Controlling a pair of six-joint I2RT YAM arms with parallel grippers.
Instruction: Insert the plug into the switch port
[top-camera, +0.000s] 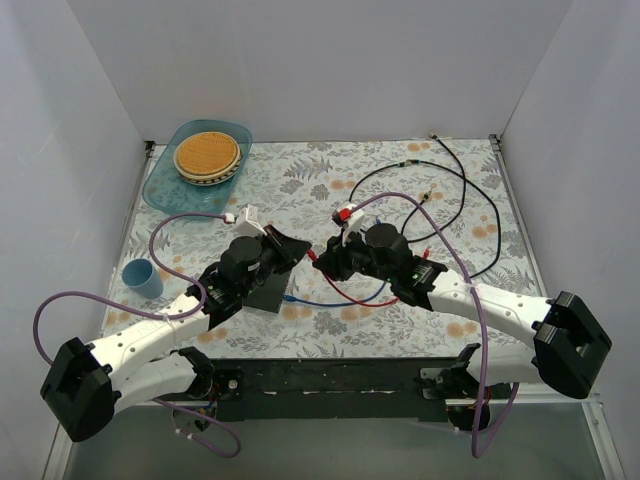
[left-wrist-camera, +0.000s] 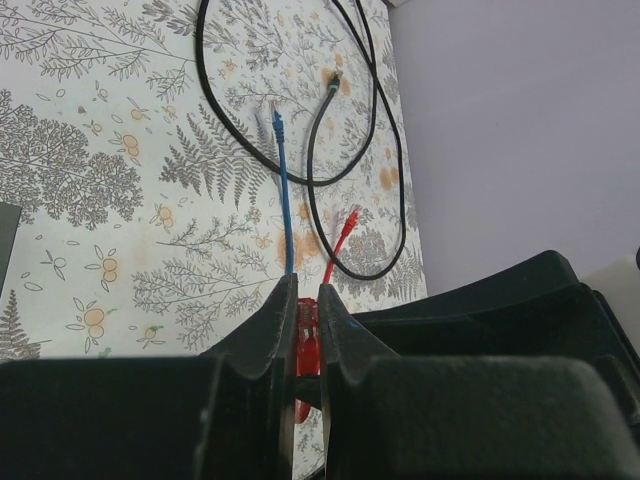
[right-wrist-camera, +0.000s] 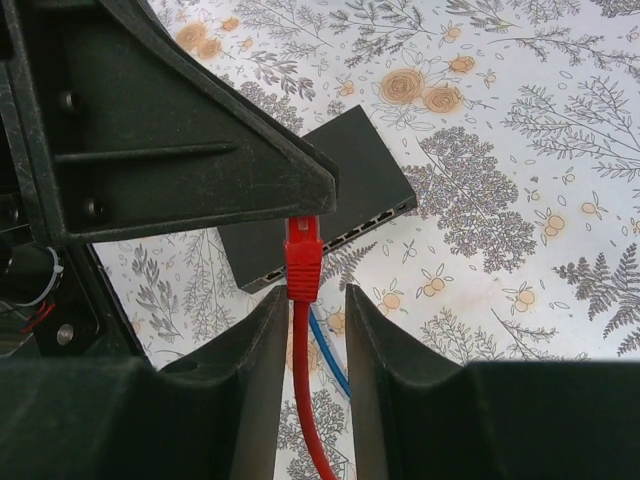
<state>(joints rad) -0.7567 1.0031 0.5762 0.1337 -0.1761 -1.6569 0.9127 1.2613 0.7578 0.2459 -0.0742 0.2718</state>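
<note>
The plug (right-wrist-camera: 302, 250), red, sits between our two hands. The left gripper (left-wrist-camera: 305, 297) is clenched on it, while the right gripper (right-wrist-camera: 315, 295) stands released around its cable (right-wrist-camera: 305, 400), with a gap on one side. The switch (right-wrist-camera: 345, 170) lies just beyond the right fingertips, its sockets (right-wrist-camera: 350, 232) facing them. We judge this a hand-over before insertion, and next the plug needs lining up with a socket. Only the right wrist view shows the sockets, and only the left wrist view shows the clench.

Bright, diffuse overhead light; shadows on the worktop (top-camera: 300, 190) are soft and short. Wrist views: close tool fingers (right-wrist-camera: 240, 390) dark, slightly blurred.
</note>
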